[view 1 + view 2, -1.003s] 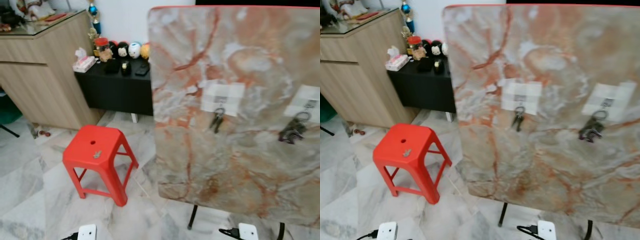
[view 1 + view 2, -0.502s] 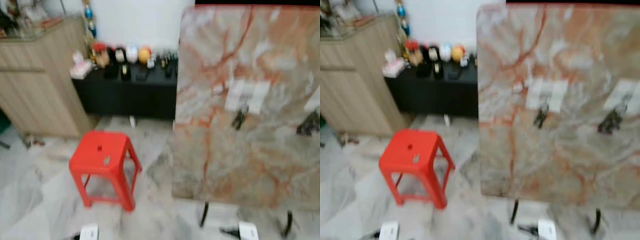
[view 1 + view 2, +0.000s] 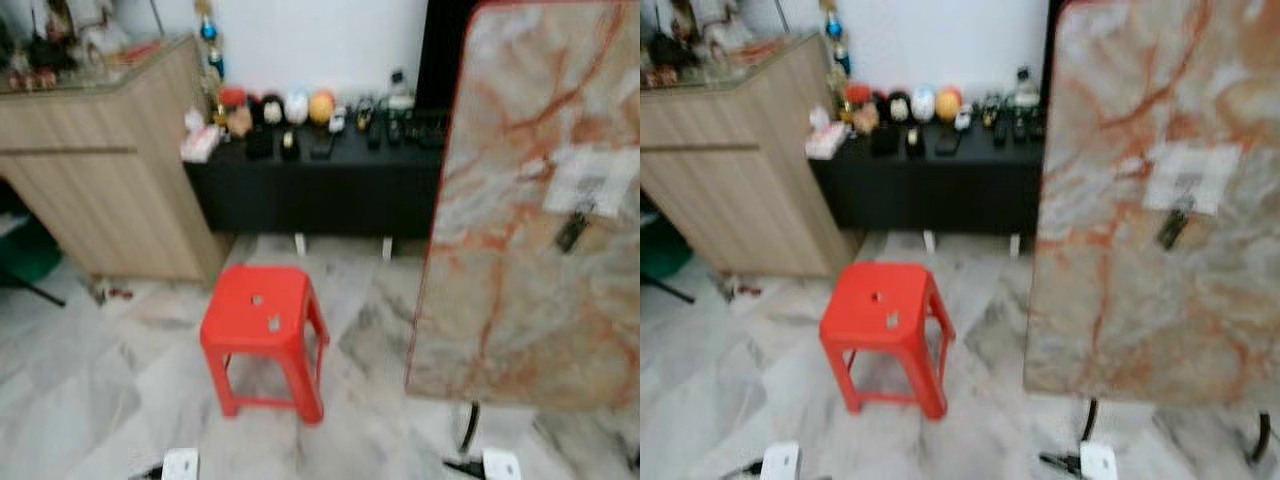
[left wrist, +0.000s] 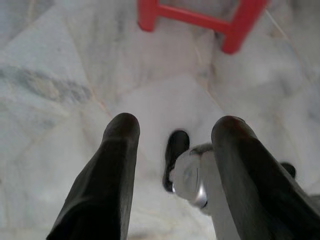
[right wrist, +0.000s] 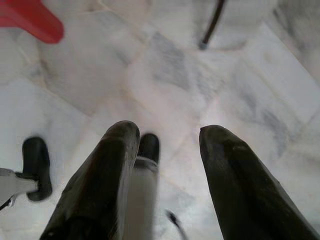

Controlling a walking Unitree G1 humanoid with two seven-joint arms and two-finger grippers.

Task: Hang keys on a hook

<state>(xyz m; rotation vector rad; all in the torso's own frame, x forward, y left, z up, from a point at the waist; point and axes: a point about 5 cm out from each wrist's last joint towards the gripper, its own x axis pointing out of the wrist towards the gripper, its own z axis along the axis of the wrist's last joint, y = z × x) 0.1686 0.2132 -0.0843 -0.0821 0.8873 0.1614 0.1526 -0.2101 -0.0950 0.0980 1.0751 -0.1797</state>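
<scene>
My left gripper (image 4: pixel 175 135) and right gripper (image 5: pixel 167 135) hanging parted, empty over marble floor (image 5: pixel 165 75), small key (image 3: pixel 274 323) on red stool (image 3: pixel 262 310), keys (image 3: pixel 571 232) hooked on marble board (image 3: pixel 530 300)

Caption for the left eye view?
Red stool with a small key on its seat, beside a tilted marble board with hanging keys.

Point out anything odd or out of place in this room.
A marble-patterned tabletop stands upright on edge like a board, with a dark bunch of keys hanging from a taped white patch. A small pale object lies on the red plastic stool.
</scene>
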